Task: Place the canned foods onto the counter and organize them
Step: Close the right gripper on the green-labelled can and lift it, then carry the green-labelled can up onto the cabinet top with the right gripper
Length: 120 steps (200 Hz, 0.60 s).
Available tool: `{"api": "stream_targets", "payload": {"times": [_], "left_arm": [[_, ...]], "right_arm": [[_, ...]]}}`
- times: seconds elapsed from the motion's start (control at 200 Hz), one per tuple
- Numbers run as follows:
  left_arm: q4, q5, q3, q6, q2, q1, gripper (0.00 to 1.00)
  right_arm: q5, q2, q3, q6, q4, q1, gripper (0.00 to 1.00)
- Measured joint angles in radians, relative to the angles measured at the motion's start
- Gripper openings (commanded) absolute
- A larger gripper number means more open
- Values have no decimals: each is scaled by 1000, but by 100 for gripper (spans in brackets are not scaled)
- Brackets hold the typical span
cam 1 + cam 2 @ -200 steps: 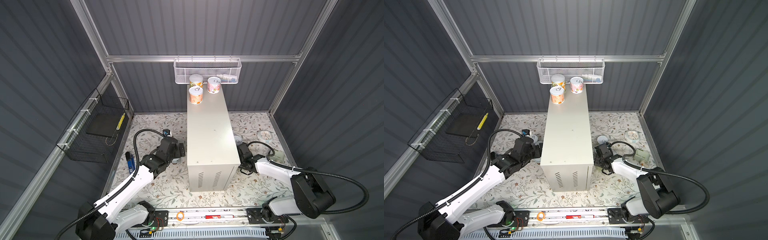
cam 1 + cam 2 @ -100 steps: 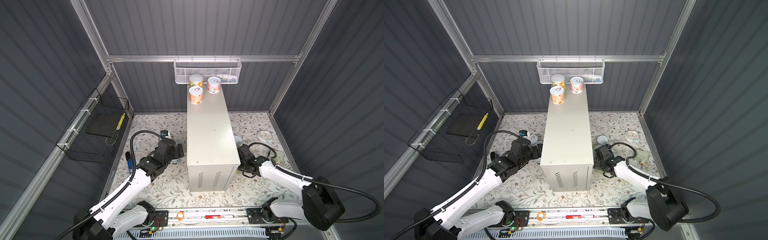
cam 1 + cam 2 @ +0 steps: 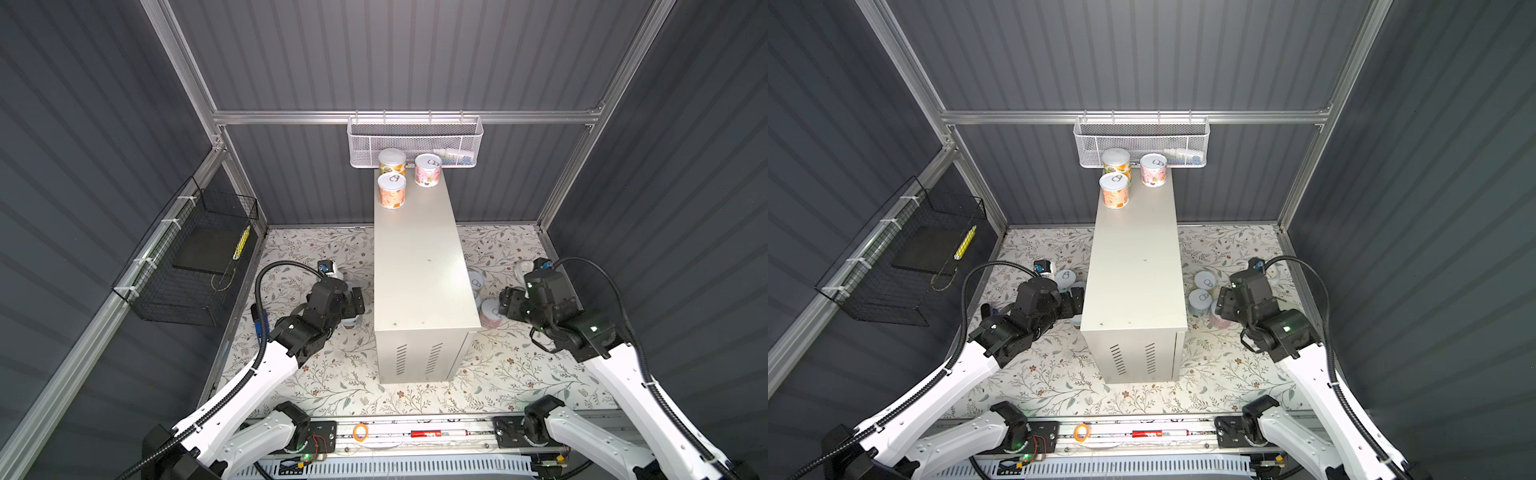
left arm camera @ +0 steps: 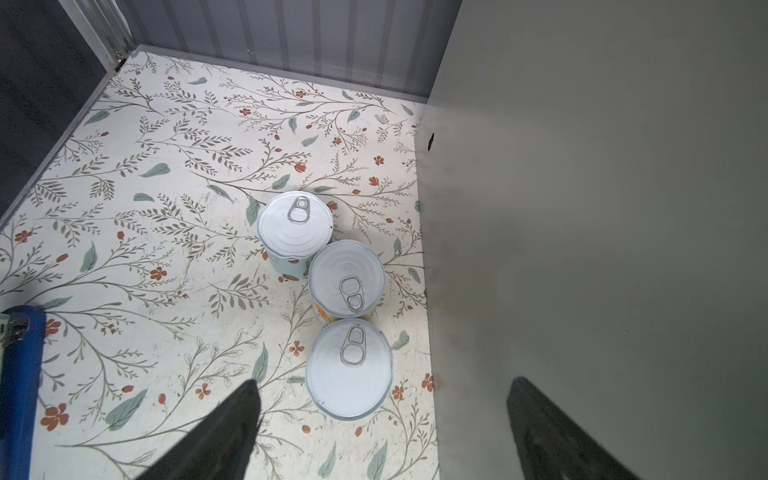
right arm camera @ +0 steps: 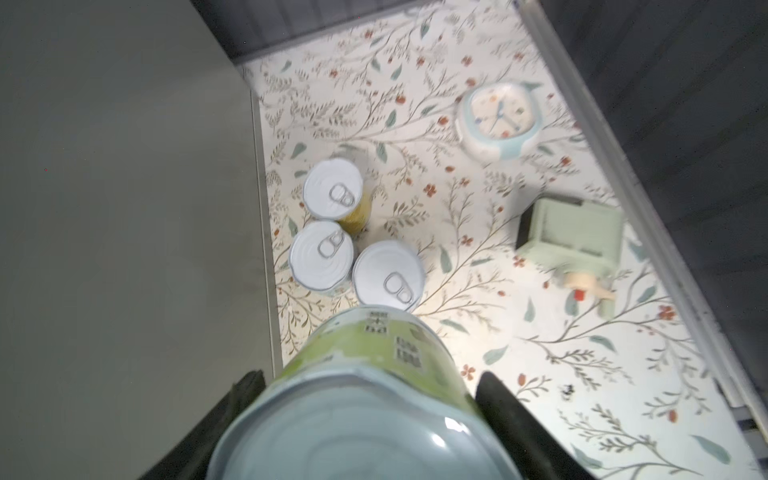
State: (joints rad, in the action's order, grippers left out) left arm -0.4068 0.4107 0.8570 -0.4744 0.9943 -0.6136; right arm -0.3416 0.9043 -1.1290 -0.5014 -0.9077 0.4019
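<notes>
Lifting since a second ago, the right gripper (image 5: 368, 384) is clamping a green can (image 5: 365, 440) by its sides for the counter (image 3: 419, 270) beside it; the left gripper (image 4: 384, 388) is hovering wide, three cans (image 4: 347, 278) just ahead.

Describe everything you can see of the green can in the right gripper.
The green can is a metal cylinder with a pale green label bearing dark printed characters. Its plain silvery end, rimmed, with no pull tab showing, faces the wrist camera. The right gripper clamps its sides between black fingers. Nothing else touches it.
</notes>
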Motion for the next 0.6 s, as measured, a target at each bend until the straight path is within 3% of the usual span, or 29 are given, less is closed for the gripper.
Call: {"api": "stream_targets", "payload": {"times": [0.17,0.385,0.6], "left_arm": [[-3,16,0,7,-32,0,93],[-23,27,0,12,-48,0,94],[-35,27,1,23,-56,0,94]], "right_arm": [[9,66,-261,68,-58,-2,0],[104,213,-582,117,-67,1,0],[164,434,-903,161,-118,101,0]]}}
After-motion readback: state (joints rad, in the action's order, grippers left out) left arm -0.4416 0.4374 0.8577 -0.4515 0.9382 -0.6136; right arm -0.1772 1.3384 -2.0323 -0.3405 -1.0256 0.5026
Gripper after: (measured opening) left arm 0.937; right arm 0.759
